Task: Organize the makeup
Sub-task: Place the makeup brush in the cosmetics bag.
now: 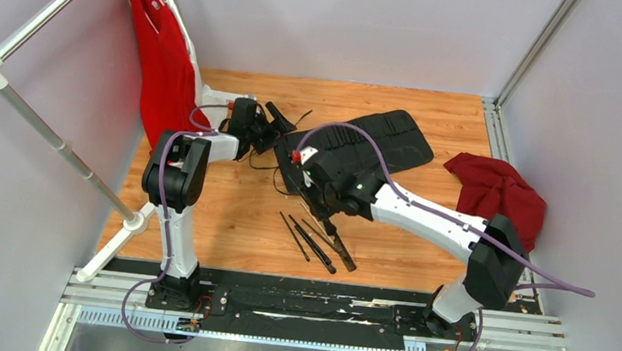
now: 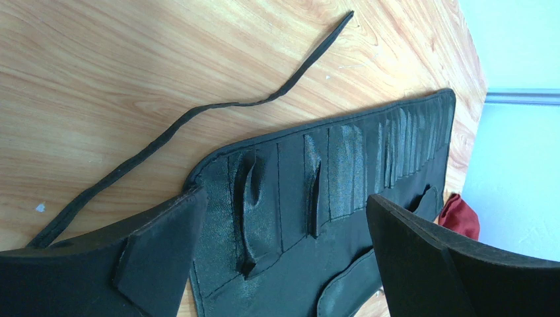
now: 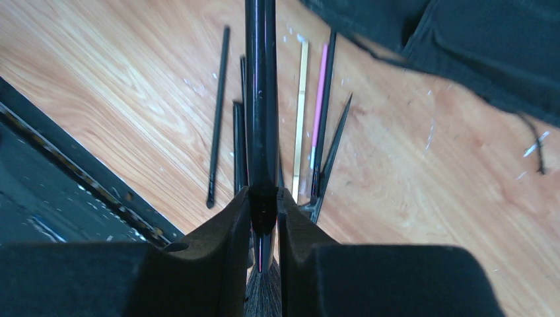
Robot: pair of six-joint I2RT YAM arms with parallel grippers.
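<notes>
Operator's view, largest item first.

1. Wooden table [image 1: 228, 211]: it carries every item listed below.
2. Black fabric roll [image 1: 378, 143]: it lies opened out flat on the far half of the table with its slots facing up. I use it as the reference for all positions.
3. Dark red cloth [image 1: 497, 192]: it lies crumpled just beside the roll's right end.
4. Left gripper [image 2: 282, 201]: it is positioned over the roll's left end. Its jaws are spread wide, with only slotted fabric showing between them. I cannot tell whether the pads touch the fabric.
5. Right gripper [image 3: 264, 195]: it is on the near side of the roll, above the loose brushes. Its jaws are pinching a glossy black brush [image 3: 261, 99] close to the bristle end. The handle points away from the wrist.
6. Loose makeup brushes [image 1: 314, 244]: they lie on the wood on the near side of the roll, apart from it and roughly parallel to each other. My right wrist view shows a pink-shafted brush [image 3: 320, 99] beside a tan-shafted brush [image 3: 302, 99]. A thin black brush [image 3: 218, 112] lies slightly apart from those two.
7. Thin black cord [image 2: 198, 119]: it trails from the roll's left end across bare wood.
</notes>
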